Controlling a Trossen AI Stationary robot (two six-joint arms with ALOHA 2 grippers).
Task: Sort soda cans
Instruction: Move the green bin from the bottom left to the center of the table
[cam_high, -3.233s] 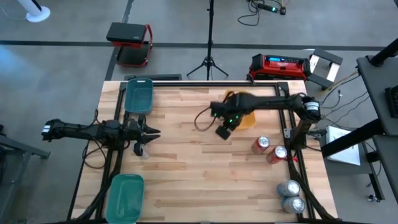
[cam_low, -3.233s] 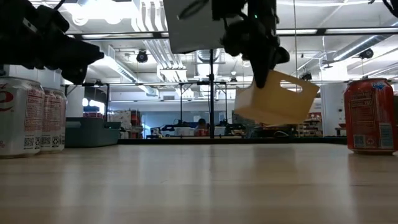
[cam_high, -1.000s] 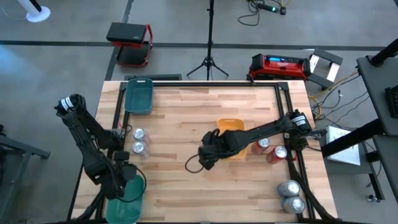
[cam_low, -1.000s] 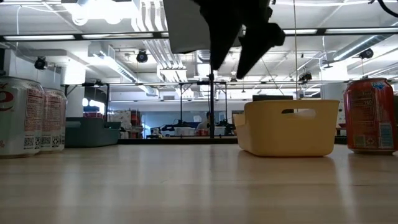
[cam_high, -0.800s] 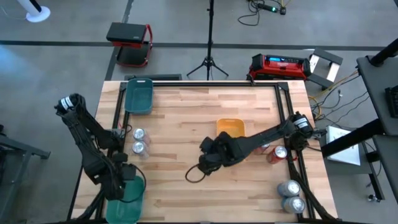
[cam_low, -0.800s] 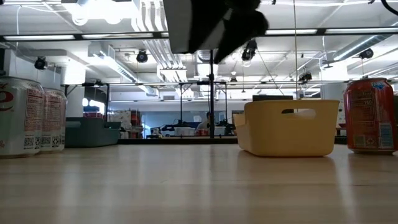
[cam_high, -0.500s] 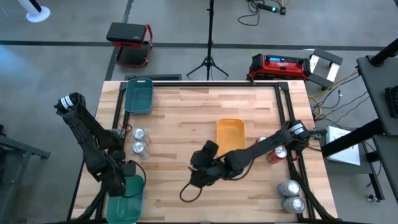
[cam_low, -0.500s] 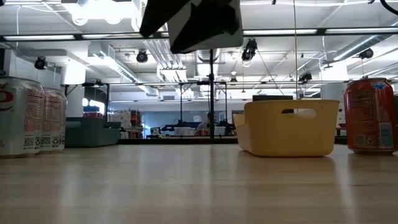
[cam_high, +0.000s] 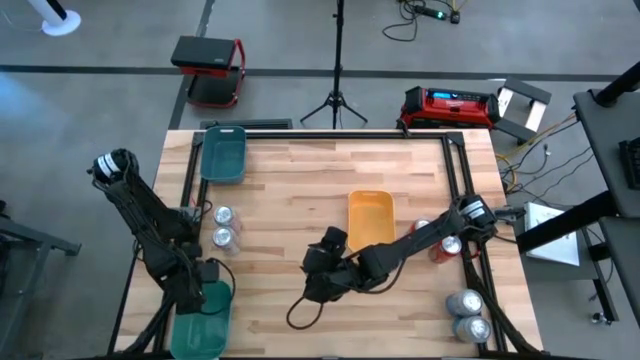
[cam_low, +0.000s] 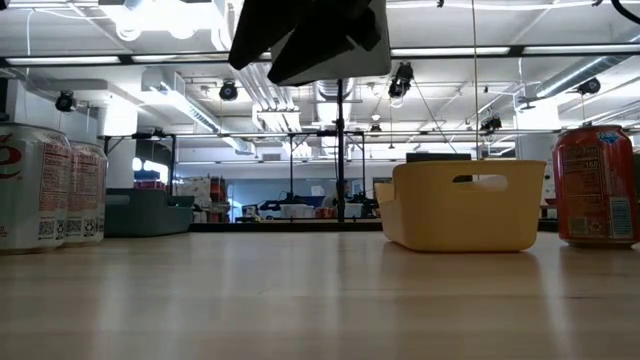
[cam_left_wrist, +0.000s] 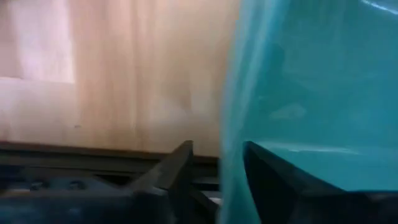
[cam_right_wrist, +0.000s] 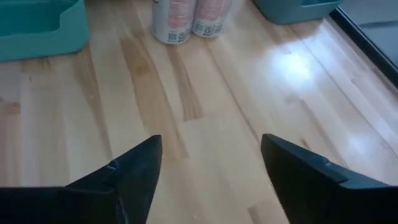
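Observation:
Two silver soda cans (cam_high: 222, 226) stand side by side near the table's left edge; the right wrist view also catches these cans (cam_right_wrist: 189, 17). Two red cans (cam_high: 445, 248) stand at the right, partly behind my right arm. Two more silver cans (cam_high: 468, 315) stand at the near right corner. My left gripper (cam_left_wrist: 217, 149) is at the green tray (cam_high: 200, 322) at the near left, open, with the tray's far wall between its fingers. My right gripper (cam_right_wrist: 211, 155) hangs open above the bare table middle (cam_high: 315, 283), holding nothing. My left gripper straddles the green tray's far wall (cam_left_wrist: 231, 134), one finger (cam_left_wrist: 264, 171) inside the tray and one finger (cam_left_wrist: 174, 168) outside it. A gap shows beside the outer finger. Whether the inner finger touches the wall, I cannot tell. The tray rests on the table.
An orange tray (cam_high: 370, 220) stands right of the table's middle, and it also appears in the low view (cam_low: 465, 205). A teal tray (cam_high: 222, 155) sits at the far left corner. Bare wood lies between the left cans and the orange tray.
My right gripper has drawn away from the orange tray toward the table's near edge and a little left, still showing at the top of the low view. The orange tray was held up tilted and now stands on the table.

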